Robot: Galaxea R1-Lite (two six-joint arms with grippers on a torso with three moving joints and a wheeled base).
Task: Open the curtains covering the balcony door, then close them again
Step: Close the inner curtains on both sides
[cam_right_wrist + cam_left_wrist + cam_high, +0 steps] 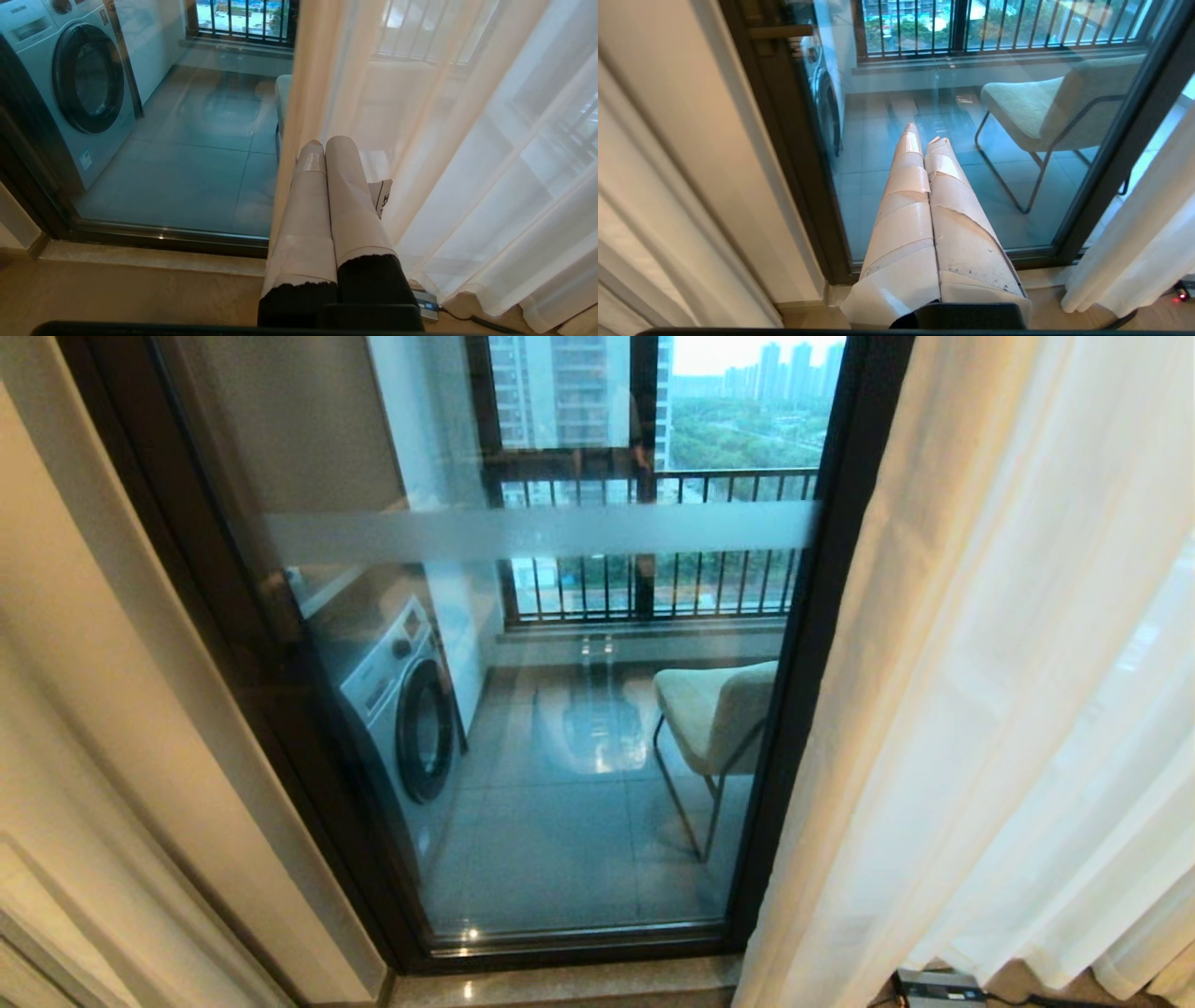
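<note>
Curtains (980, 709): sheer white, bunched at the right edge of the balcony door (560, 728); glass uncovered.
Left gripper (924, 135): fingers pressed together, empty, facing glass.
Right gripper (327, 144): pressed together, empty, just beside sheer edge.
Risk: thin fabric slipping from pinch; cable (472, 319) on floor snagging hem.
Room: open floor before door sill (154, 261); wall (84, 709) bounds left.

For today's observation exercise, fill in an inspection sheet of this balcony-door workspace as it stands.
Surface: tan floor, stone sill below the door.
Job's things: white sheer curtains gathered at the right; balcony door glass uncovered, shut.
Clutter: small box on the floor under the curtain hem.
Grippers: left tool shut, empty; right tool shut, empty, beside the sheer's edge.
Cables: black lead from the box.
Surroundings: washing machine, chair, railing outside.
</note>
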